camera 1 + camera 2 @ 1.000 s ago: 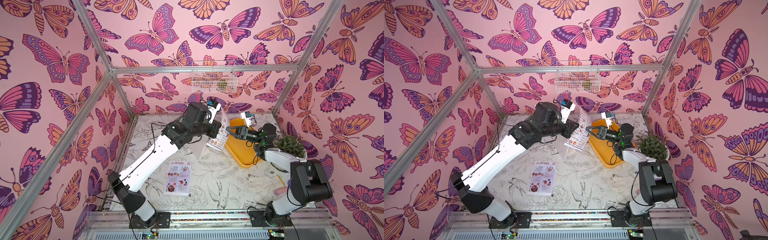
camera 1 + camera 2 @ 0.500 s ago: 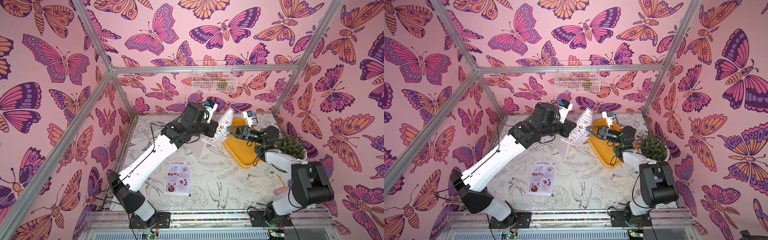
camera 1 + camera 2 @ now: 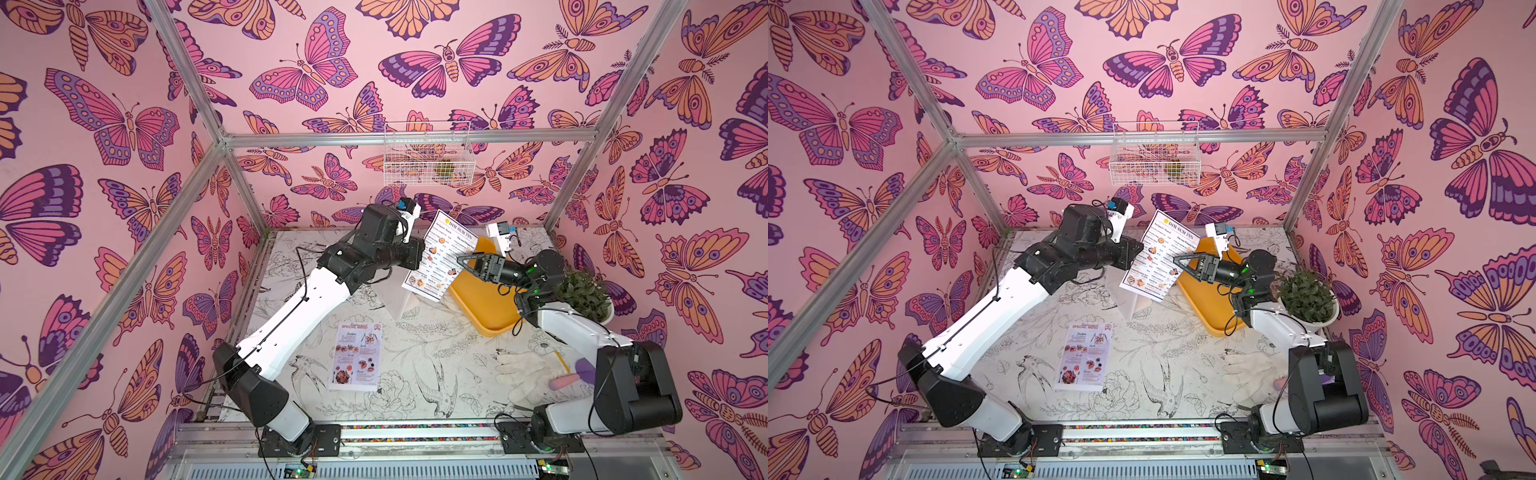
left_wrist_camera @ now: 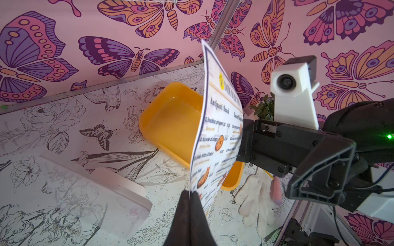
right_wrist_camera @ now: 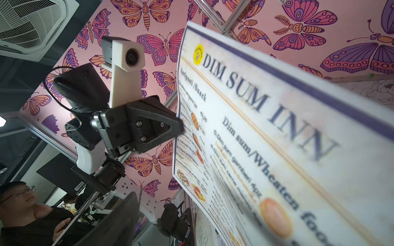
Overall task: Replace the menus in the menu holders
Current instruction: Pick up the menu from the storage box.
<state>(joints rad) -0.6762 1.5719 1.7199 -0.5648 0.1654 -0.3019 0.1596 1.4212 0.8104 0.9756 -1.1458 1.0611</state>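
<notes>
The "DIM SUM INN" menu [image 3: 442,257] [image 3: 1158,262] hangs tilted in the air above the table's back. My left gripper [image 3: 420,255] [image 4: 189,192] is shut on its edge; the right wrist view shows the same pinch [image 5: 177,130]. My right gripper [image 3: 465,264] [image 3: 1180,262] stands open with its jaws on either side of the sheet's opposite edge, not closed on it. The clear menu holder [image 3: 405,301] [image 4: 96,198] stands on the table just below the sheet. The "SPECIAL MENU" sheet [image 3: 357,355] [image 3: 1086,357] lies flat nearer the front.
A yellow tray [image 3: 486,307] lies under my right gripper, with a potted plant [image 3: 586,291] to its right. A white glove [image 3: 523,374] and a pink and purple item [image 3: 569,376] lie at the front right. A wire basket [image 3: 428,153] hangs on the back wall.
My left gripper has lowered the DIM SUM INN menu a little, and the sheet has turned its face to the top cameras. My right gripper has moved in to the sheet's edge and its jaws have narrowed.
</notes>
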